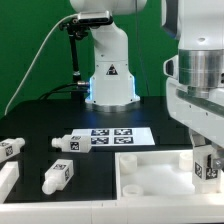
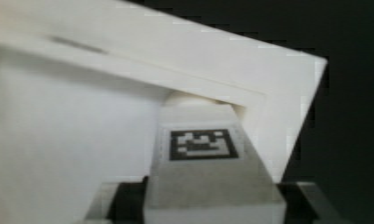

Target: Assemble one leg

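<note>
My gripper (image 1: 206, 160) is shut on a white leg (image 1: 209, 170) with a black-and-white tag, at the exterior view's right. It holds the leg upright over the near right corner of the large white tabletop piece (image 1: 150, 172). In the wrist view the leg (image 2: 203, 145) sits between my two dark fingers (image 2: 131, 203). Its far end reaches the tabletop's inner corner (image 2: 95, 110); whether it touches is unclear. My gripper (image 2: 210, 205) is at the frame's lower edge. Three more legs lie loose on the black table: one (image 1: 10, 148), a second (image 1: 68, 142) and a third (image 1: 55, 175).
The marker board (image 1: 115, 136) lies flat behind the tabletop piece. The robot's white base (image 1: 110, 75) stands at the back centre with a black stand (image 1: 75, 55) beside it. A white block (image 1: 6, 180) shows at the exterior view's lower left edge.
</note>
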`<state>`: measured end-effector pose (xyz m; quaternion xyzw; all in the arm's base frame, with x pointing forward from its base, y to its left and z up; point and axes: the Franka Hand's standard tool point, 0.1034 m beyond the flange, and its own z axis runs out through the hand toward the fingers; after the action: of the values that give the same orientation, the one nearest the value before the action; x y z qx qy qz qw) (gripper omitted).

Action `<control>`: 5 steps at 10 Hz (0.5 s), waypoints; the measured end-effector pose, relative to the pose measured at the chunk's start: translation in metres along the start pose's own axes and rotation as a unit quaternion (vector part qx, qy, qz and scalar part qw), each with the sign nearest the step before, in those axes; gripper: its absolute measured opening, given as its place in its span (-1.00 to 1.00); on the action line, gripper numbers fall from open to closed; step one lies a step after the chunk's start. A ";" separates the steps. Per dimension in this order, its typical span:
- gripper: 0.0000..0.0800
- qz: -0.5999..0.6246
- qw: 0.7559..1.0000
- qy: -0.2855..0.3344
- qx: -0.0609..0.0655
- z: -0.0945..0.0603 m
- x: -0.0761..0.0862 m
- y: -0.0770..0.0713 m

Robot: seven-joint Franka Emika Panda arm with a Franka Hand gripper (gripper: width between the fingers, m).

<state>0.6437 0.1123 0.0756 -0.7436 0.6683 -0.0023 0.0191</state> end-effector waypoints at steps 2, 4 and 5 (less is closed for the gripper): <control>-0.29 0.144 0.990 -0.003 0.000 0.000 0.000 0.000; -0.29 0.208 0.978 -0.006 0.002 0.001 0.003 0.000; -0.29 0.212 0.977 -0.005 0.001 0.001 0.004 0.001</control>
<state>0.6436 0.1086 0.0747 -0.5847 0.8109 0.0048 0.0233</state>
